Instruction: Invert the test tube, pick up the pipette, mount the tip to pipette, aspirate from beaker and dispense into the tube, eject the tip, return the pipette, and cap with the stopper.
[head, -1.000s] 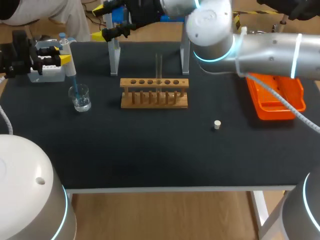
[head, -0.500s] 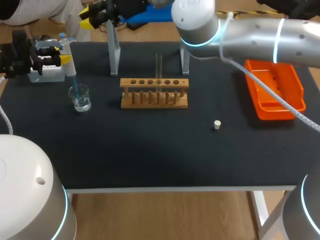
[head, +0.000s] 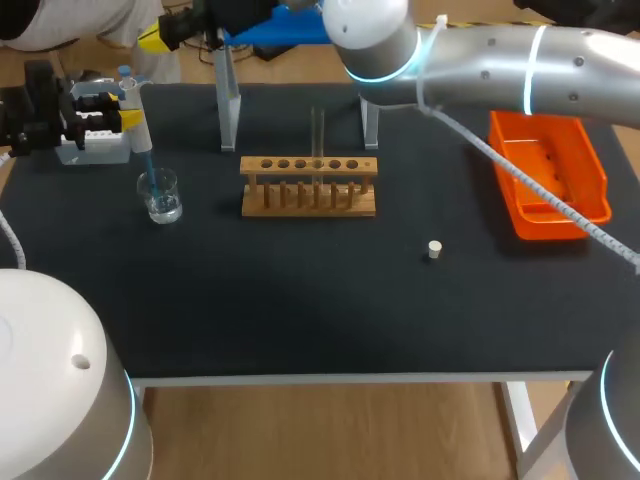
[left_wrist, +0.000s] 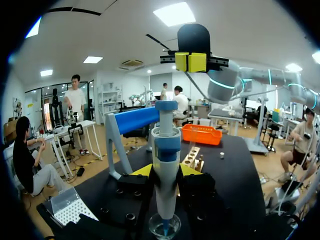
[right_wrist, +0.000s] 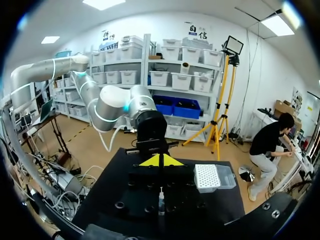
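Your left claw (left_wrist: 165, 172) is clamped on the pipette (left_wrist: 165, 135), one yellow finger on each side of the barrel. The pipette hangs upright, and its thin blue tip (head: 150, 166) dips into the beaker (head: 161, 196) directly under the claw.

The pipette has a white body with a blue collar and a blue plunger cap. The beaker is small, clear glass. You cannot tell whether the tip touches its bottom, and the liquid level is hard to make out.

Your right claw (left_wrist: 190, 62) hangs high beyond the table's far edge with its yellow tips pressed together and nothing between them. In the head view it is partly cut off.

The test tube (head: 317, 130) stands upright in the wooden rack (head: 309, 186). The stopper (head: 434, 249) lies alone on the mat, well apart from both claws.
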